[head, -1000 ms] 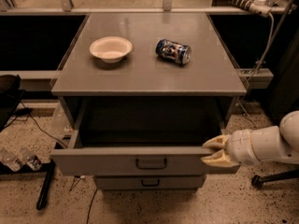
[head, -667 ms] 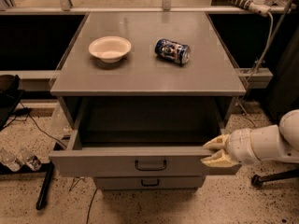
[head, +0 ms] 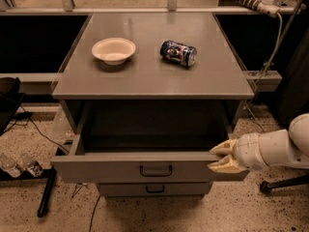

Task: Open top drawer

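Observation:
The top drawer [head: 145, 168] of the grey metal cabinet stands pulled well out, and its plain grey inside shows. Its small black loop handle [head: 155, 170] sits mid-front. My gripper [head: 218, 157] comes in from the right at the right end of the drawer front. One cream finger [head: 223, 148] lies behind the front panel's top edge and the other is against its face, and the gripper is opening to let go of the panel. A narrower drawer [head: 154, 189] below is closed.
A white bowl [head: 114, 50] and a blue can [head: 178, 52] lying on its side rest on the cabinet top [head: 154, 79]. Plastic bottles [head: 19, 164] and a black cable lie on the speckled floor at left. A power strip [head: 251, 0] with its cable hangs at back right.

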Tool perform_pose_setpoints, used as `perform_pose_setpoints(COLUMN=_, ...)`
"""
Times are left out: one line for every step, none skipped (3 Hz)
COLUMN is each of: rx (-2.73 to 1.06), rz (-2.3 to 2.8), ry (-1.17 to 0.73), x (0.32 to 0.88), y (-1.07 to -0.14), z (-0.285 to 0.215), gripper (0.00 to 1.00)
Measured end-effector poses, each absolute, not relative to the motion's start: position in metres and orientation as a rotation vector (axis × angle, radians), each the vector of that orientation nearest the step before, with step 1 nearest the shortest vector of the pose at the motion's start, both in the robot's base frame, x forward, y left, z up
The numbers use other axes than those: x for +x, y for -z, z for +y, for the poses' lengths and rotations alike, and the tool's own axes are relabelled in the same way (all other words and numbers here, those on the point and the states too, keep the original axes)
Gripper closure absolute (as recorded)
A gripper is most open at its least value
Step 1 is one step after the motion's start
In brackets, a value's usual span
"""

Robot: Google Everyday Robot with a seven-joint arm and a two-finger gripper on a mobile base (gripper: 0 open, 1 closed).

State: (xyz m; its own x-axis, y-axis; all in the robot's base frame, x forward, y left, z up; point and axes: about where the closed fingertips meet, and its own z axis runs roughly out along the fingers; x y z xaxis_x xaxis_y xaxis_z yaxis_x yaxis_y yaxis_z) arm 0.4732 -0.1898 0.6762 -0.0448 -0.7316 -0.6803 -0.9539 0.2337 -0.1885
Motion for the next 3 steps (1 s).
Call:
perform_pose_setpoints(rx=-1.555, rz=1.803, ry=-0.465, x=0.4685, y=-0.6757, z=-0.1862, gripper=0.34)
perform_pose_setpoints(rx=-1.556, rz=1.787, ry=-0.513, x=0.4588, y=-0.6756, z=-0.1809, gripper=0.32)
perform_pose_setpoints(rx=-1.556, rz=1.787, ry=-0.513, x=0.4586, y=-0.6765, z=-0.181, gripper=0.51)
